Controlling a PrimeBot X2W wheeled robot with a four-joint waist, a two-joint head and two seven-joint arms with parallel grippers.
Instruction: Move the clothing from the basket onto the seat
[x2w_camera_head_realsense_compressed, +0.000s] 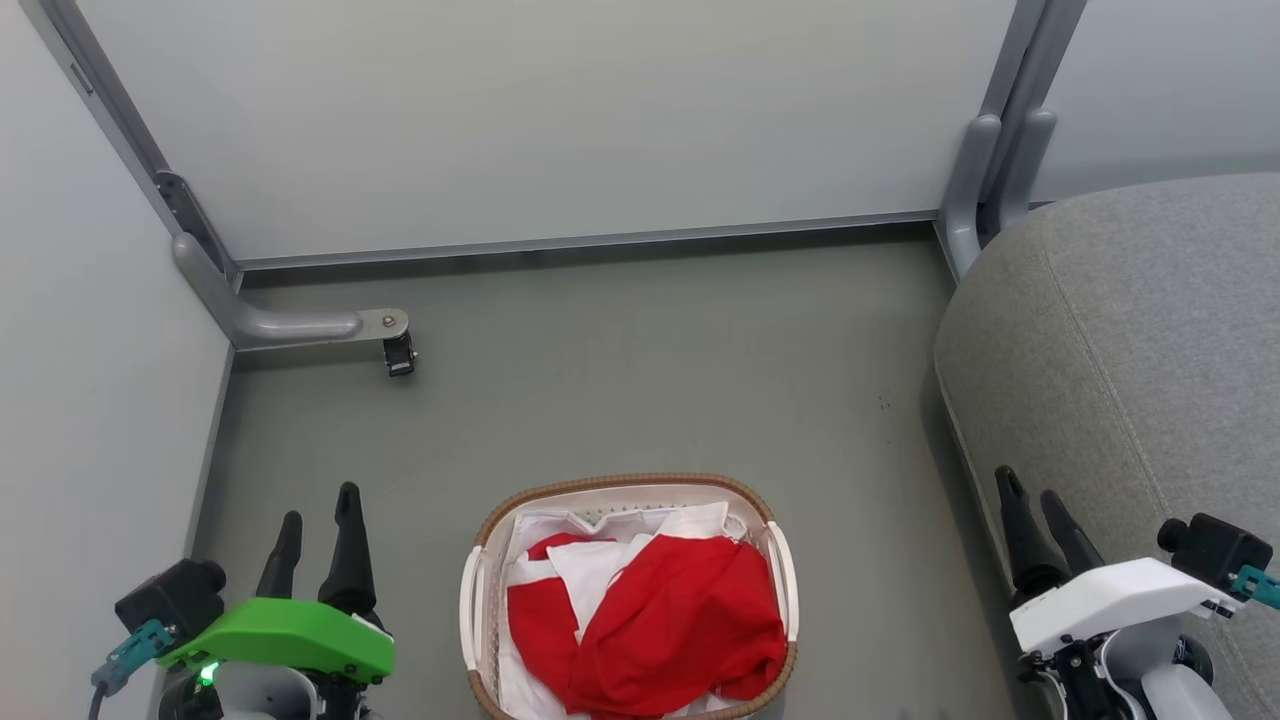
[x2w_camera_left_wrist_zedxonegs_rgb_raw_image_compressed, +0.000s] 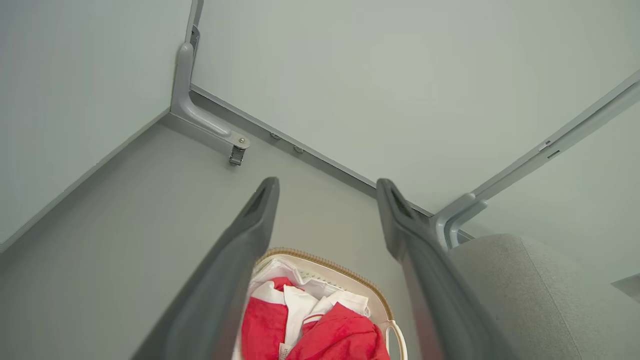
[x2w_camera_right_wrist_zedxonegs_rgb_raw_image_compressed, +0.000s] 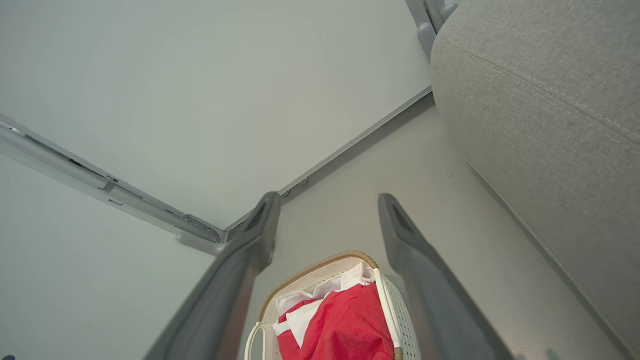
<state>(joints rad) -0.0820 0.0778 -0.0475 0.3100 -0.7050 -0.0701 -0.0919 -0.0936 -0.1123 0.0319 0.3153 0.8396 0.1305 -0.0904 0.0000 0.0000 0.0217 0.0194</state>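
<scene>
Bright red clothing (x2w_camera_head_realsense_compressed: 670, 615) with white panels lies crumpled inside the cream basket (x2w_camera_head_realsense_compressed: 627, 487), whose brown woven rim shows at the bottom centre of the head view. The clothing (x2w_camera_left_wrist_zedxonegs_rgb_raw_image_compressed: 325, 330) and basket (x2w_camera_left_wrist_zedxonegs_rgb_raw_image_compressed: 345, 272) also appear between the fingers in the left wrist view, and the clothing (x2w_camera_right_wrist_zedxonegs_rgb_raw_image_compressed: 345, 325) in the basket (x2w_camera_right_wrist_zedxonegs_rgb_raw_image_compressed: 395, 310) in the right wrist view. The grey seat (x2w_camera_head_realsense_compressed: 1130, 340) rises at the right. My left gripper (x2w_camera_head_realsense_compressed: 318, 520) stands open left of the basket, above the floor. My right gripper (x2w_camera_head_realsense_compressed: 1035, 500) is open beside the seat's edge, right of the basket.
Pale partition walls enclose the grey floor (x2w_camera_head_realsense_compressed: 640, 380). A metal foot with a small caster (x2w_camera_head_realsense_compressed: 398, 352) juts out at the back left, and a grey post (x2w_camera_head_realsense_compressed: 985, 180) stands at the back right by the seat.
</scene>
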